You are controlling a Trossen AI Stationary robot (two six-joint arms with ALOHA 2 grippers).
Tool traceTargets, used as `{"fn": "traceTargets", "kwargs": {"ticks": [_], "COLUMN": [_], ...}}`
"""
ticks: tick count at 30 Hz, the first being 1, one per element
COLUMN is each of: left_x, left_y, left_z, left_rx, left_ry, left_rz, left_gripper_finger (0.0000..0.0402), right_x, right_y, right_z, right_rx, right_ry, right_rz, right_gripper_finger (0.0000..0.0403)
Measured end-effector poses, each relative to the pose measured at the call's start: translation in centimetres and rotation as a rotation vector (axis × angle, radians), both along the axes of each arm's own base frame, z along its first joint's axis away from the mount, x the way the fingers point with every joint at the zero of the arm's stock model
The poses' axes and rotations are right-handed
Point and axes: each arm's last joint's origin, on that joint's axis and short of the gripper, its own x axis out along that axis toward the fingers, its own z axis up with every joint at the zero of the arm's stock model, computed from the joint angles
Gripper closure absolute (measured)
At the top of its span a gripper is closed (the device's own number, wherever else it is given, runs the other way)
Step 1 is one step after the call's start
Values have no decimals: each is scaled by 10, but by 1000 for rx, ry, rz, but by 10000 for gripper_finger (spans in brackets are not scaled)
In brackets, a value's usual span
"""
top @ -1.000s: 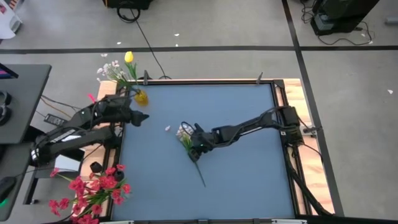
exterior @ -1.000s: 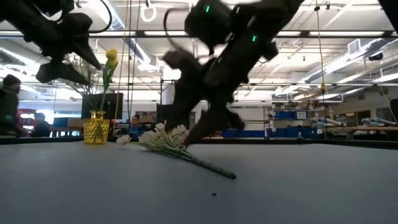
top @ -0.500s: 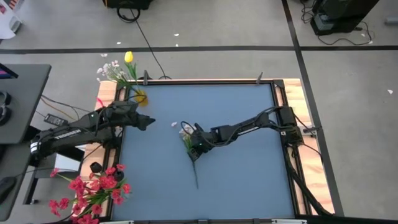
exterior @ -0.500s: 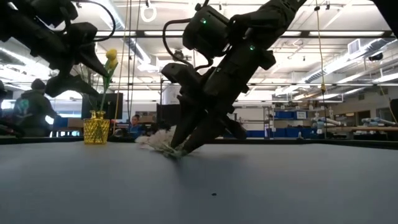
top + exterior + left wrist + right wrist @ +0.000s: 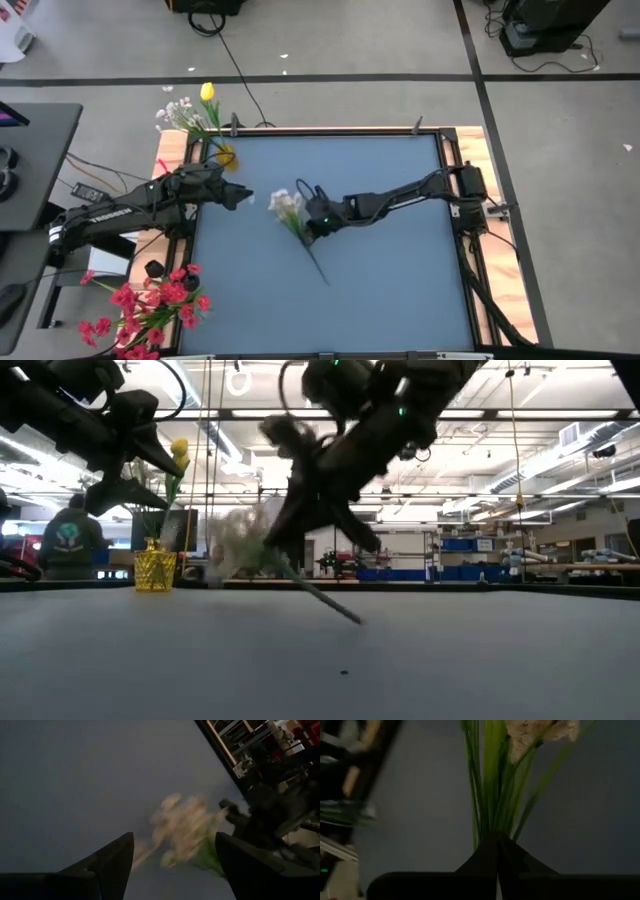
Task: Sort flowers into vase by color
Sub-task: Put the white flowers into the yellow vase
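The right gripper (image 5: 312, 224) clenches the white-blossomed green sprig (image 5: 288, 205) mid-stem, blossoms toward the waiting, spread-fingered left gripper (image 5: 243, 198), seemingly for handover.

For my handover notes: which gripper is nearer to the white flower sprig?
Right. The right gripper is shut on the white flower sprig, holding its stem. The left gripper is open, apart from it, on the blossom side.

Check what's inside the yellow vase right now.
One yellow bud on a green stem and sprigs of small white flowers stand in the yellow vase, at the table's far left corner. The stem's lower end is hidden by the vase wall. Another white sprig is in the right gripper.
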Motion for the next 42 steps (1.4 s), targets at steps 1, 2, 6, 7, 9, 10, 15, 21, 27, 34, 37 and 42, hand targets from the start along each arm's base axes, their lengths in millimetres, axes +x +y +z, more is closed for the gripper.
{"fn": "traceTargets", "kwargs": {"ticks": [1, 2, 6, 7, 9, 10, 15, 21, 27, 34, 37, 42], "left_x": [0, 0, 2, 2, 3, 4, 13, 34, 54, 66, 66, 67], "left_y": [0, 0, 1, 1, 1, 2, 3, 3, 4, 4, 3, 4], "left_z": [0, 1, 3, 4, 7, 9, 15, 26, 30, 34, 35, 34], "left_rx": [1, 2, -20, -29, -29, -23, 3, 73, 125, 136, 141, 155], "left_ry": [-2, -7, -49, -64, -99, -115, -179, -308, -401, -489, -502, -490], "left_rz": [0, 1, 18, 23, 28, 28, 2, -67, -104, -185, -207, -197], "left_gripper_finger": [116, 116, 116, 116, 116, 116, 116, 116, 116, 116, 116, 116], "right_x": [-1, -2, -9, -11, -15, -16, -16, -12, -11, -12, -12, -12], "right_y": [-3, -7, -22, -26, -33, -36, -45, -46, -43, -46, -48, -51], "right_z": [8, 15, 48, 56, 70, 77, 105, 114, 115, 116, 115, 115], "right_rx": [-10, -24, -93, -109, -144, -164, -260, -304, -346, -360, -348, -330], "right_ry": [-20, -41, -133, -152, -197, -221, -401, -511, -528, -520, -517, -519], "right_rz": [-3, -10, -38, -49, -68, -69, -51, 4, 23, -34, -63, -71], "right_gripper_finger": [396, 396, 398, 398, 399, 400, 400, 401, 402, 402, 402, 402]}}
